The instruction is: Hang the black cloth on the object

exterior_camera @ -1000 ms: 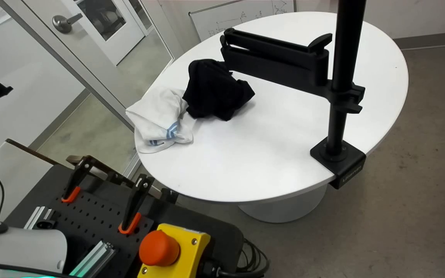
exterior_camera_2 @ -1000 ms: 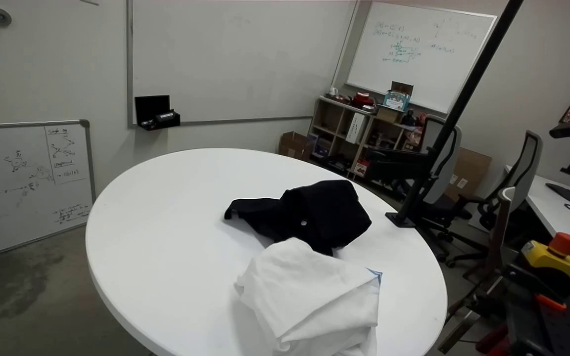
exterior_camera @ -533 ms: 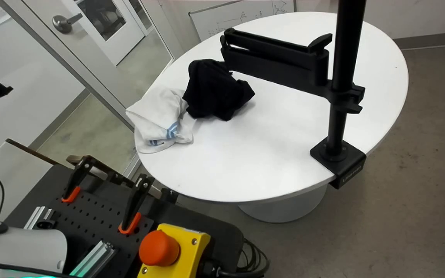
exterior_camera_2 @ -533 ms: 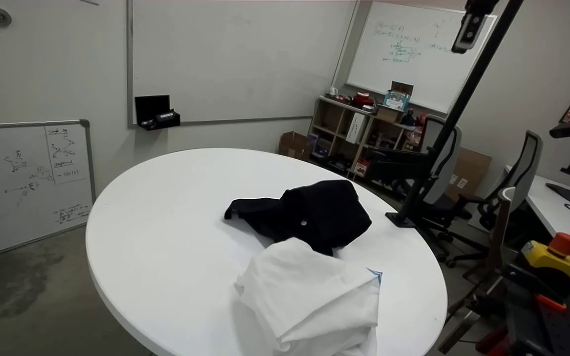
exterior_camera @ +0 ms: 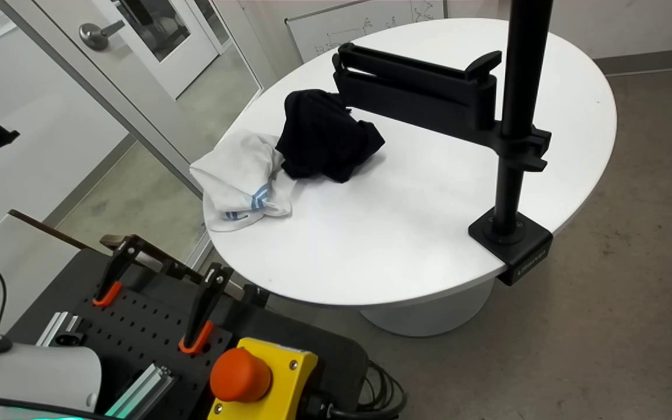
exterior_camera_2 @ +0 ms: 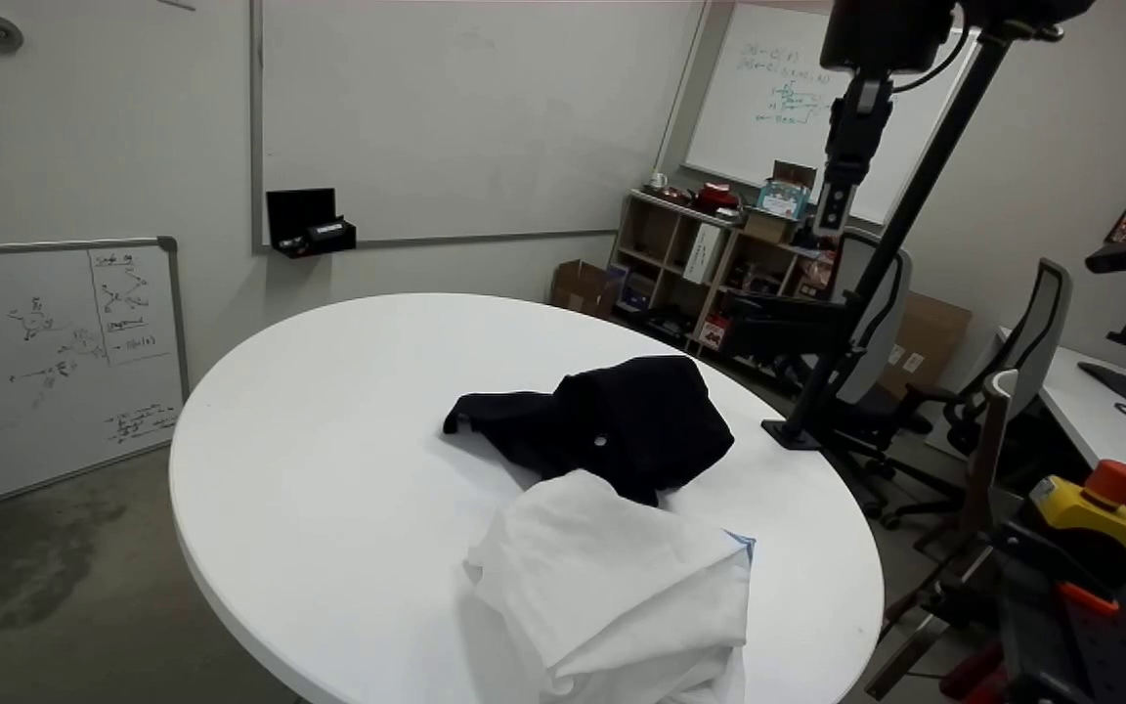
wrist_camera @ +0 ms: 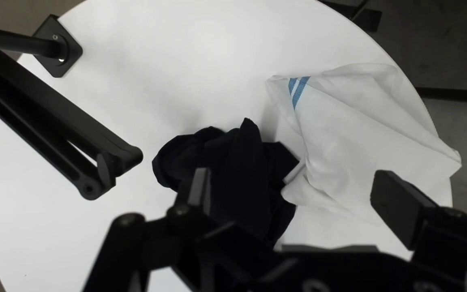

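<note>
"Gripper [wrist_camera: 292, 184] first, quick"

"Spread wide, fingers [wrist_camera: 393, 202] well apart, got hold of nothing. Hangs high over the table [exterior_camera: 406, 251], tips down. In an exterior view it shows just beside the stand [exterior_camera_2: 903, 220] (depth between them, can't tell)"

"Black cloth [exterior_camera: 327, 137]?"

"Bunched on the table, one flap stretched out, pale dot on its side. Lies up against the white cloth [exterior_camera: 242, 175]; which overlaps which, can't tell. From the wrist view both are below the gripper, one finger in front of the black cloth"

"Stand?"

"Black, upright, base [exterior_camera: 508, 239] at the table's rim, folded bracket [exterior_camera: 415, 87] jutting out above the table. In an exterior view the bracket's end crosses the black cloth, but the wrist view shows table between the two"

"Rest of it?"

"White cloth's crumpled, blue stripes, a corner showing past the rim. Next to the table, a black bench [exterior_camera: 342, 356]: clamps [exterior_camera: 203, 300] with orange ends, a yellow box [exterior_camera: 283, 379] with a red button [exterior_camera: 240, 373] on top. From where I'm standing, also a whiteboard [exterior_camera_2: 475, 117] on the wall and chairs [exterior_camera_2: 1049, 303] past the stand"
</note>
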Motion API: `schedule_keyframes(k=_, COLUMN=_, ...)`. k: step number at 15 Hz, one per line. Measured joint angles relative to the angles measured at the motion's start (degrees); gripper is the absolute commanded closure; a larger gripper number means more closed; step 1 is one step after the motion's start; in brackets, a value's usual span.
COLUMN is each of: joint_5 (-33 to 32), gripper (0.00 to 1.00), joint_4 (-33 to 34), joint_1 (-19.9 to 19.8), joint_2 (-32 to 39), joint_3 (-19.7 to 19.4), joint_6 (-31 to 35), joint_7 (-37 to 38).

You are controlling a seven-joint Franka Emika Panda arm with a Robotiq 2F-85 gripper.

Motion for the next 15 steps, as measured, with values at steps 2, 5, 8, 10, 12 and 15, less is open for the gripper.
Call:
schedule_keyframes(k=2, joint_5=-0.78, gripper=0.0, joint_4=-0.82, joint_1=0.0, joint_2=2.55, joint_3=0.12, joint_6=2.88, joint_7=2.03)
schedule_keyframes(k=5, joint_5=-2.66, gripper=0.0, joint_4=-1.88, joint_1=0.0, joint_2=6.3, joint_3=0.26, joint_6=6.97, joint_7=5.93)
schedule_keyframes(k=8, joint_5=-5.86, gripper=0.0, joint_4=-2.18, joint_1=0.0, joint_2=10.25, joint_3=0.17, joint_6=10.55, joint_7=10.51)
schedule_keyframes(k=10, joint_5=-9.53, gripper=0.0, joint_4=-2.14, joint_1=0.0, joint_2=12.82, joint_3=-0.19, joint_6=12.6, joint_7=14.15)
schedule_keyframes(k=12, joint_5=-14.73, gripper=0.0, joint_4=-1.98, joint_1=0.06, joint_2=15.25, joint_3=-1.06, joint_6=14.56, joint_7=18.92)
schedule_keyframes(k=15, joint_5=-20.97, gripper=0.0, joint_4=-1.13, joint_1=0.44, joint_2=18.72, joint_3=-2.96, joint_6=15.48, joint_7=25.04)
